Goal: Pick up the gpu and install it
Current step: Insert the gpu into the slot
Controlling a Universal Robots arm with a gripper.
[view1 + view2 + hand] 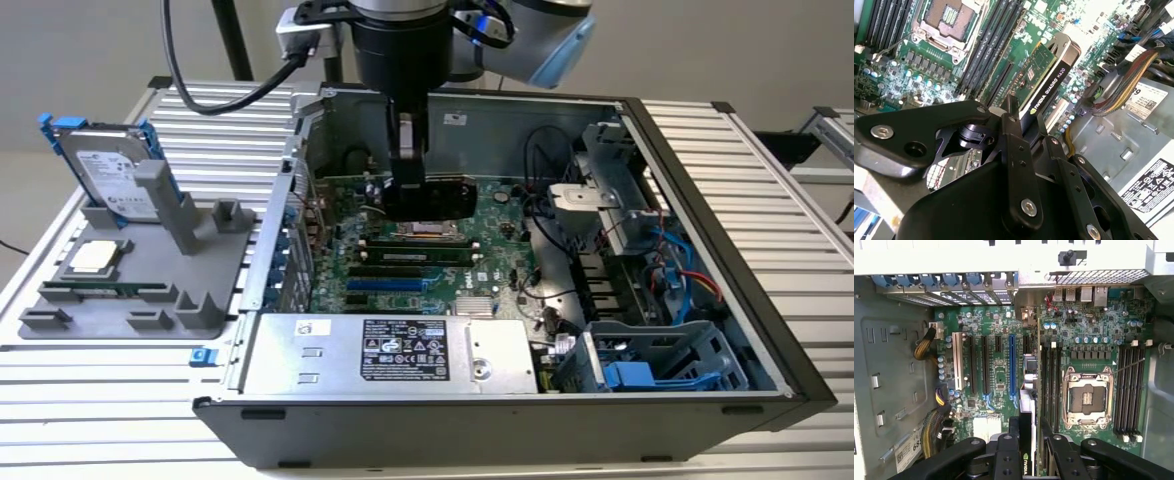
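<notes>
The claw (1021, 127) is clamped on the gpu's (1046, 75) upper edge, holding it on edge above the motherboard (999, 370) inside the open case (694, 150), apparently so its lower edge can meet a slot (1012, 365).

Inside the computer case (467, 430), white lettering runs along the black edge of the gpu (1046, 75). A printed label (407, 350) lies on the power supply (294, 355). Outside the case, a sticker (104, 165) covers the hard drive (134, 205).
</notes>
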